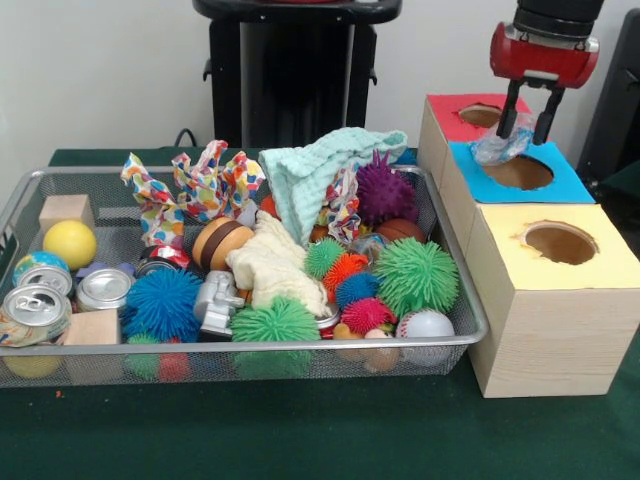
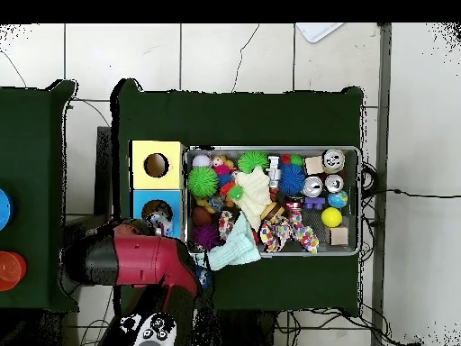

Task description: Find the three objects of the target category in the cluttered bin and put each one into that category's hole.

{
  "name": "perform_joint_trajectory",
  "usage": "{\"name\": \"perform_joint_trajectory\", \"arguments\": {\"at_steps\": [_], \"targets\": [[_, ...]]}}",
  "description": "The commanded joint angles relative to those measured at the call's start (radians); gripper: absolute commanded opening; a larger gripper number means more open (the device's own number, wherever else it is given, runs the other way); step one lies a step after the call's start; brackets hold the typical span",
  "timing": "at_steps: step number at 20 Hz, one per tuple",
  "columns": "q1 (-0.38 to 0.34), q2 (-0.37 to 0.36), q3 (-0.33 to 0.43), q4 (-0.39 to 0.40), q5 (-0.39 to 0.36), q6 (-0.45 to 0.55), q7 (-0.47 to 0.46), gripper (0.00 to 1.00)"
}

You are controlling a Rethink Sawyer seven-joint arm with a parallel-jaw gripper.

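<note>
arm: reaches down over the boxes — above the edge of the blue-topped hole
tool (image 1: pixel 529 128): clamped on a clear bottle (image 1: pixel 497 149)

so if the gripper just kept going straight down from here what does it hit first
Probably the blue top beside its hole; the gripper, shut on the plastic bottle, points down there, though depth is unclear.

No legible text, label, brand, number or sign appears on any object, in either the front or overhead view.
</note>
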Motion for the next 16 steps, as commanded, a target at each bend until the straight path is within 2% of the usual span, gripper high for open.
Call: {"name": "perform_joint_trajectory", "arguments": {"at_steps": [1,10,11,16], "targets": [[-0.010,0.133,0.093,-0.036,0.057,-0.052,0.241,0.00],[-0.004,0.142,0.079,-0.108,0.070,0.011,0.223,0.00],[-0.006,0.139,0.086,-0.103,0.077,0.013,0.221,1.00],[-0.012,0.138,0.095,-0.094,0.087,-0.011,0.225,1.00]]}}
